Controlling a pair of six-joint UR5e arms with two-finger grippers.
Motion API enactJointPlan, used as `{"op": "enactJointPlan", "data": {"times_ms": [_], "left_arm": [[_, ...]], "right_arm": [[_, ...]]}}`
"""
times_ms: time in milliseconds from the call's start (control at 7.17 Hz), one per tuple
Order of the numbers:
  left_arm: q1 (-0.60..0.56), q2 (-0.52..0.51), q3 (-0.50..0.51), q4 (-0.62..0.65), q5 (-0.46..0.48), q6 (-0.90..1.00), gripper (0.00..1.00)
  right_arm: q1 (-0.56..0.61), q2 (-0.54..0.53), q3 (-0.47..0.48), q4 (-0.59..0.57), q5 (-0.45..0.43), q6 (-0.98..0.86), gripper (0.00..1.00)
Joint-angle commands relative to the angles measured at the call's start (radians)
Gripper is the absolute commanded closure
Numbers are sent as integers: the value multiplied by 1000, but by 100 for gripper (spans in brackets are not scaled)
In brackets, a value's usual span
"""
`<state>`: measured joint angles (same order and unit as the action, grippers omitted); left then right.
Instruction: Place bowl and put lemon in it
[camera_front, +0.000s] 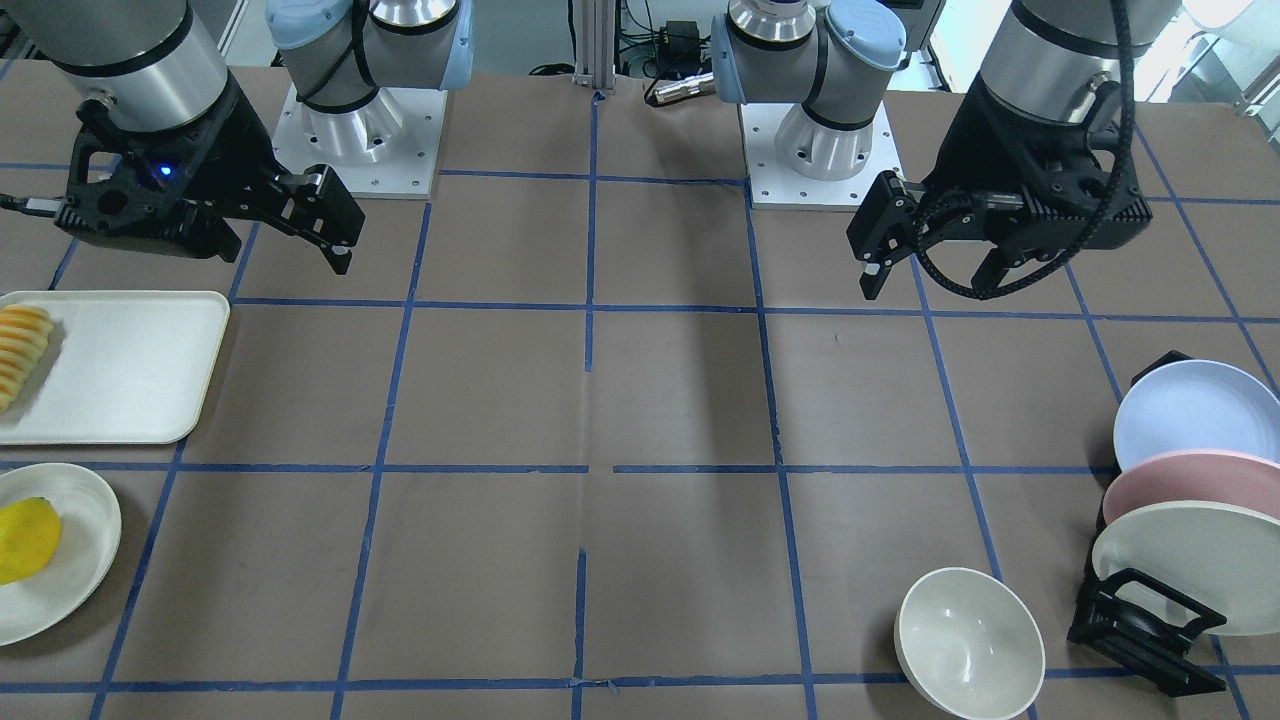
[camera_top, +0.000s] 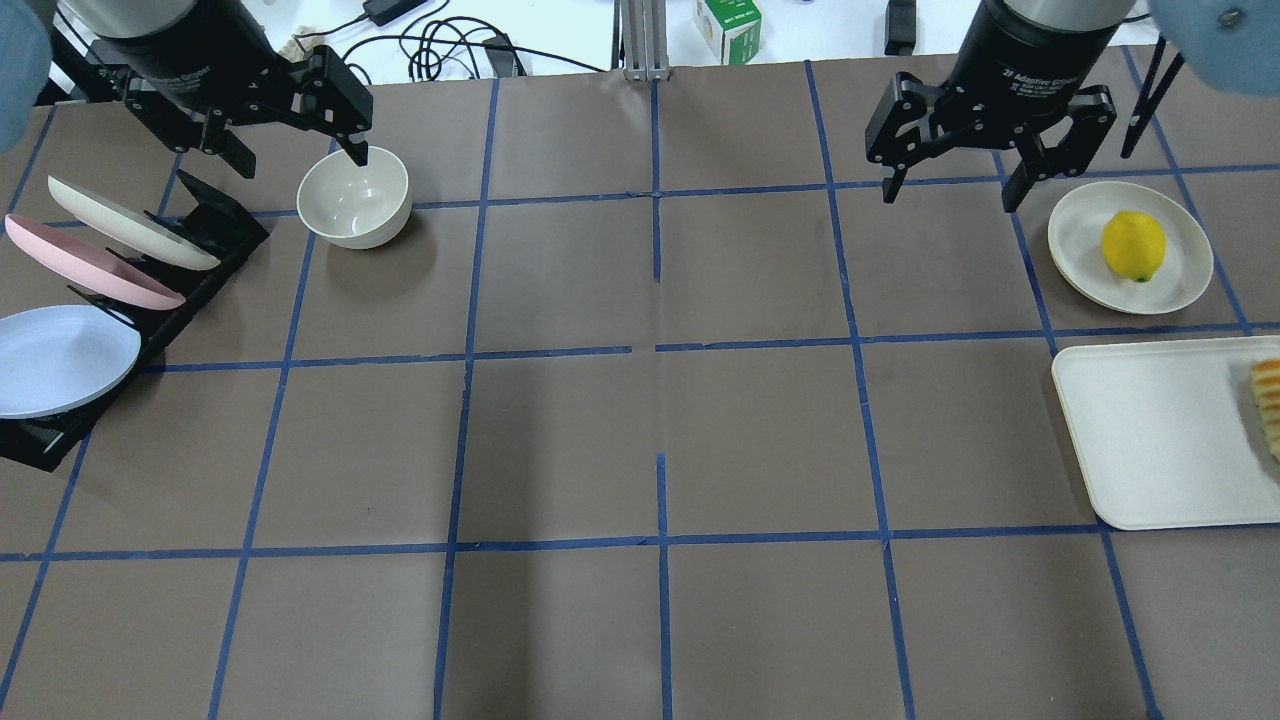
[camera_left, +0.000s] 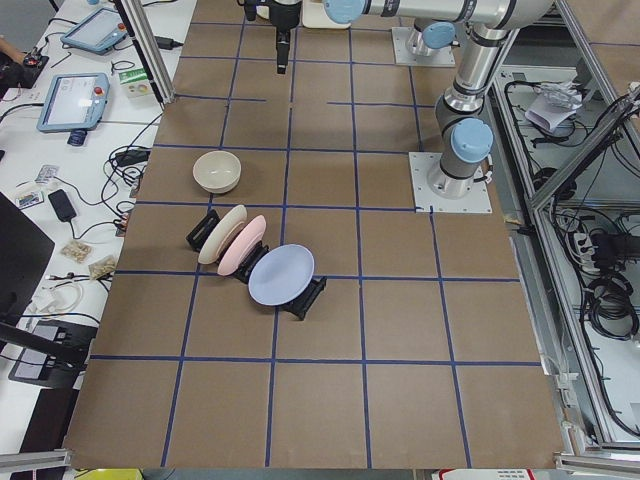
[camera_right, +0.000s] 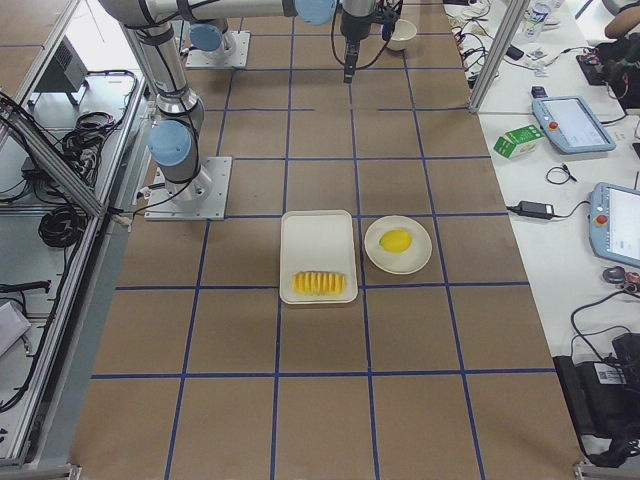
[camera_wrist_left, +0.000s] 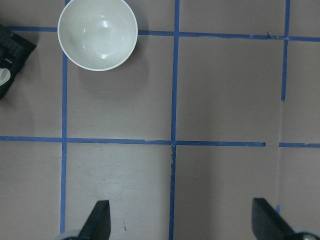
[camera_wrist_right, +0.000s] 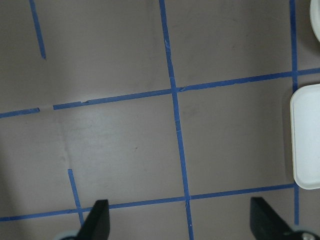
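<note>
Bowl (camera_top: 354, 210): upright, mouth up, on the brown table (camera_top: 660, 420) at the far left, nothing inside but glare on the glaze. Just to its left, a black rack (camera_top: 215, 215) holds three plates on edge: off-white (camera_top: 130, 225), pink (camera_top: 90, 265) and pale blue (camera_top: 60, 360).

Left gripper (camera_top: 300, 162): hangs in the air, fingers spread wide, nothing between them. From overhead one fingertip (camera_top: 358, 152) lines up with the bowl's far rim. The left wrist camera puts the bowl off in its upper left corner, well clear of both fingers, and the front camera shows the gripper raised above the table. No contact with the bowl.

Middle of the table: bare brown squares marked off with blue tape.

Right gripper (camera_top: 949, 200): also raised, fingers wide apart, holding nothing.

Lemon (camera_top: 1133, 246): lies on a small off-white plate (camera_top: 1080, 225), to the right of the right gripper and apart from its fingers. It sits at the opposite end of the table from the bowl.

Far right: a white rectangular tray (camera_top: 1150, 440) lies beside the lemon's plate, on the side nearer the robot. Ridged yellow-orange sliced food (camera_top: 1268, 400) sits at the tray's outer end.
</note>
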<state>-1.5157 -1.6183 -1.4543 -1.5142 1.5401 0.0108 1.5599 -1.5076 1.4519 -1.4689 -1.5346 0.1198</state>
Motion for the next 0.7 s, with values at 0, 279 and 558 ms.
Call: {"op": "enactJointPlan", "data": {"times_ms": [0, 279, 558], "left_arm": [[0, 0, -3, -1, 11, 0, 0], [-1, -2, -11, -12, 9, 1, 0], [3, -5, -15, -20, 9, 9, 0]], "right_arm": [[0, 1, 2, -1, -7, 3, 0], [0, 3, 4, 13, -10, 4, 0], [-3, 15, 5, -2, -12, -2, 0]]}}
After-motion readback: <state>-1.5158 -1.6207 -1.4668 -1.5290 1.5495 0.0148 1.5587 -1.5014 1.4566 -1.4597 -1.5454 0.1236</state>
